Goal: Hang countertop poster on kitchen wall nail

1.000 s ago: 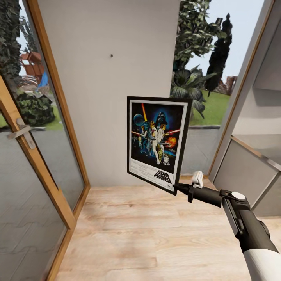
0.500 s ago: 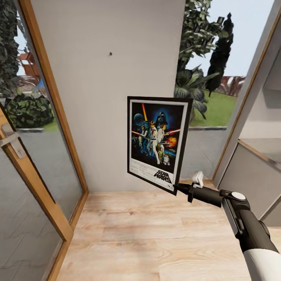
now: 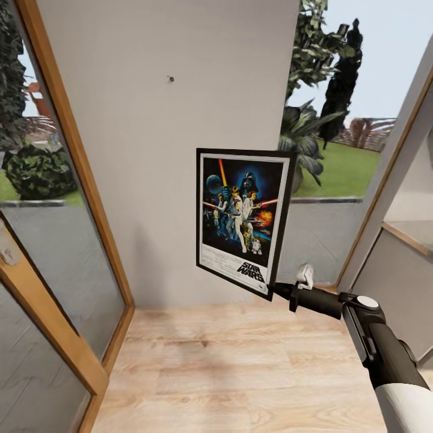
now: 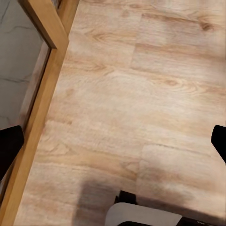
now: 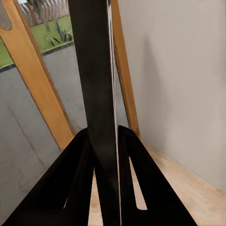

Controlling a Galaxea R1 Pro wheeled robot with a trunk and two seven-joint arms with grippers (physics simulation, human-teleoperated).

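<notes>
Though upright, black-framed poster (image 3: 242,221), slightly angled

We see even, bright daylight coming through the glass panes (image 3: 60,252) on both sides of a plain grey wall (image 3: 162,180). The wooden floor (image 3: 228,367) carries only soft, faint shadows, with one darker smudge in the left wrist view. Straight door frames lean outward near the head view's edges. All pictures look slightly soft, without glare.

Black-framed, white-bordered, dark-blue poster (image 3: 242,221)
</notes>
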